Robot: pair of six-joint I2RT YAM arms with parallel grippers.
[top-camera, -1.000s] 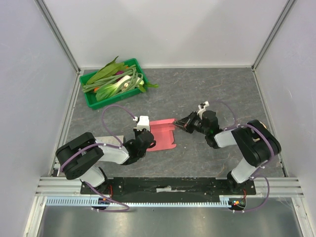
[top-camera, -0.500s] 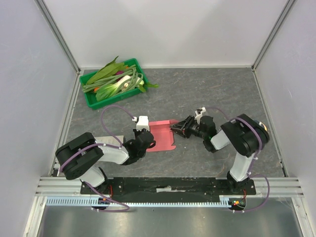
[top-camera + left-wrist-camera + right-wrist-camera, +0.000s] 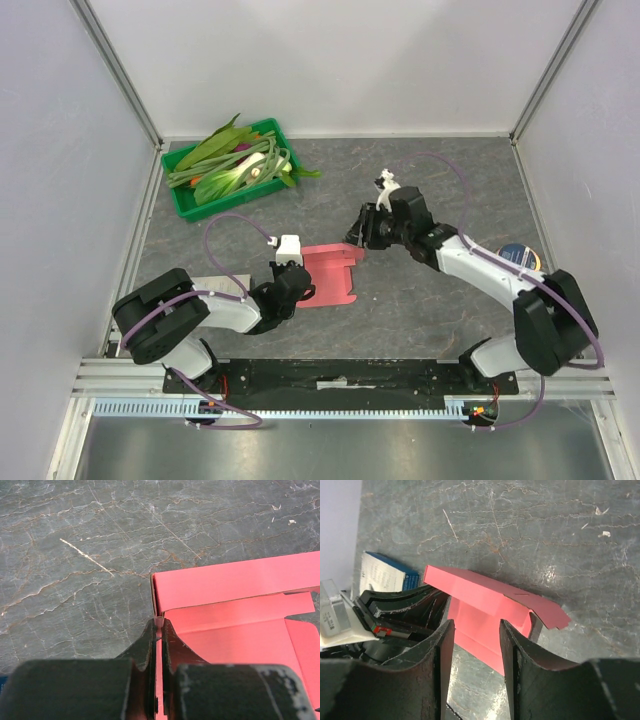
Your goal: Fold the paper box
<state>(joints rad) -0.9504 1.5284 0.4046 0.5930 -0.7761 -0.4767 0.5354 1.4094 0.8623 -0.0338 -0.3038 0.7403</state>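
The pink-red paper box [image 3: 330, 272] lies on the grey table, partly folded, with its far flap raised. My left gripper [image 3: 298, 287] is shut on the box's left edge; in the left wrist view the thin red wall [image 3: 159, 645] sits pinched between the black fingers. My right gripper [image 3: 362, 232] hovers above the box's far right corner, open and empty. In the right wrist view the box [image 3: 490, 607] shows beyond the spread fingers [image 3: 442, 650], with the left gripper at its left.
A green tray [image 3: 190, 203] of leafy vegetables stands at the back left. A white-and-blue booklet [image 3: 387, 575] lies under the left arm. A round blue-and-tan object [image 3: 518, 254] sits by the right arm. White walls enclose the table.
My right gripper rose higher above the box's right edge. The far flap stands higher. The left gripper kept its grip.
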